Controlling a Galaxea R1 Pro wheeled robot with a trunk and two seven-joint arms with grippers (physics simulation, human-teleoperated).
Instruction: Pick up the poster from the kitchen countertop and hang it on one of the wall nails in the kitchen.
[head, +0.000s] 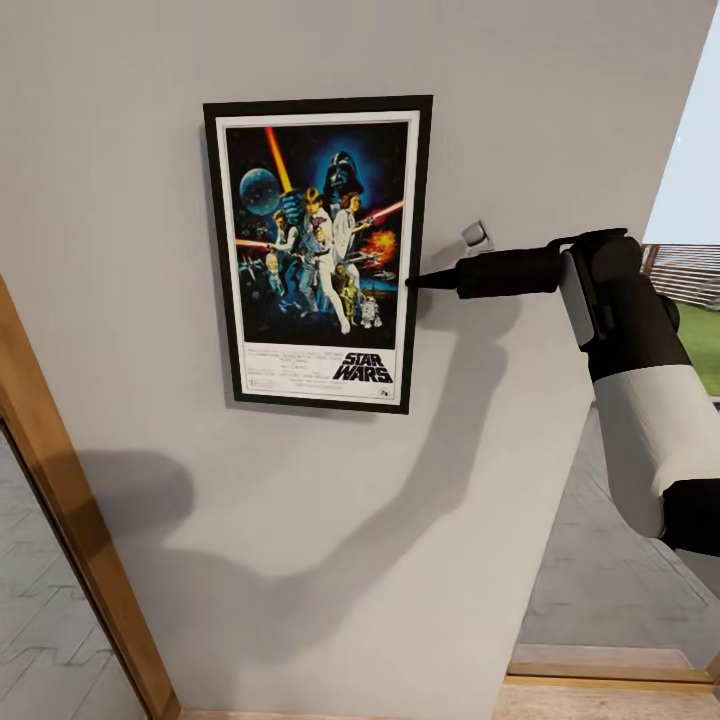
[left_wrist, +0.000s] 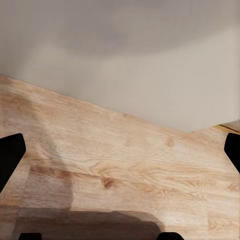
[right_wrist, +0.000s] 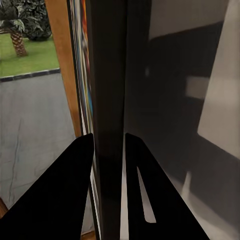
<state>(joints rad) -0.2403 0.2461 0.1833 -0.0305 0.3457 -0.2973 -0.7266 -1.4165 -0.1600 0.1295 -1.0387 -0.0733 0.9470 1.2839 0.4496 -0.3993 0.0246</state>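
Note:
The poster (head: 318, 250) stands upright just off the pale-grey wall (head: 330, 560), with its black frame, white border and "STAR WARS" lettering facing me. My right gripper (head: 415, 282) reaches in from the right and is shut on the middle of the poster's right edge. In the right wrist view the dark frame edge (right_wrist: 107, 75) runs between the two black fingers (right_wrist: 65, 190) of my right gripper (right_wrist: 109, 145). My left gripper (left_wrist: 120, 155) is open over a wooden floor (left_wrist: 125, 170), holding nothing. A wall nail can be made out. The kitchen countertop is out of view.
A wooden door frame (head: 70, 520) runs down the left side, with grey tiles behind it. The wall ends at the right, where an opening shows grey paving (head: 610, 590) and grass (head: 702, 350). A small pale nail (head: 475, 236) sits on the wall just above my right gripper.

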